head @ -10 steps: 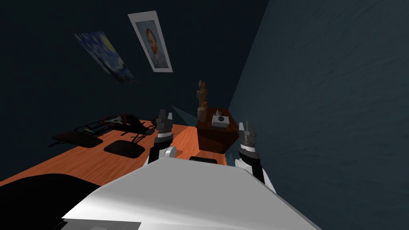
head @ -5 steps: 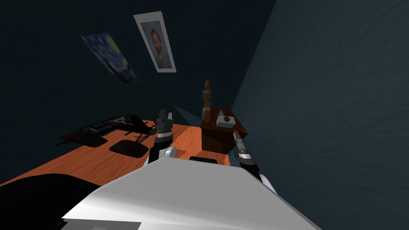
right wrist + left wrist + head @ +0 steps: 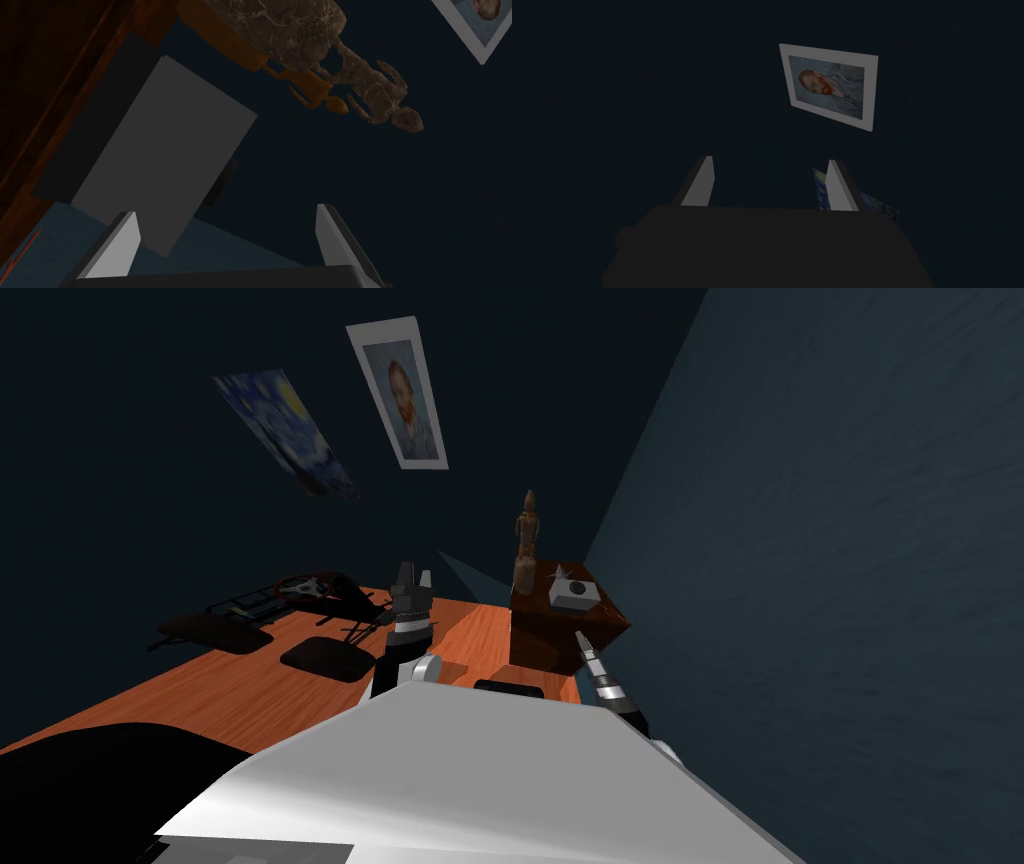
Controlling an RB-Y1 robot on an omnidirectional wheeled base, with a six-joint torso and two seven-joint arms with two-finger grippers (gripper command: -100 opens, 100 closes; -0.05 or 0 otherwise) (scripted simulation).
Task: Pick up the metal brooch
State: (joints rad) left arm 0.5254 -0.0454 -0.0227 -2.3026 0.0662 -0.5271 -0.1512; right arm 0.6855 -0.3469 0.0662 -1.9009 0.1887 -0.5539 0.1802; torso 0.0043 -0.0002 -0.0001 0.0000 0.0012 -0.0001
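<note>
The brooch (image 3: 557, 575), as best I can read it, is that small, pale, spiky bit of metal on top of the desk (image 3: 560, 638), tucked just behind a grey box (image 3: 574, 594). It is too small to make out more than its points. The grey box is plain, flat-faced and matte, with a dark round knob on one side. The desk is a squat block of dark reddish wood pushed into the corner of the blue-grey walls. Beside the box stands a brown statuette (image 3: 526, 538), a slim carved figure on a mottled, stone-like base.

Now the change: the right hand (image 3: 582, 640), upright beside the desk a second ago, has tipped forward and leans in low at the desk's near corner. My own view has swung a touch too, sliding everything rightward. In the right wrist view its thin blades are spread wide with nothing between them, the box's flat face is close ahead and the statuette lies beyond. That looks like the reach getting under way, but it is coming in low and probably has to climb past the box to get at the brooch.

The left hand (image 3: 412, 577) hasn't budged. It is raised over the orange plank floor (image 3: 250, 688), blades apart and empty.
</note>
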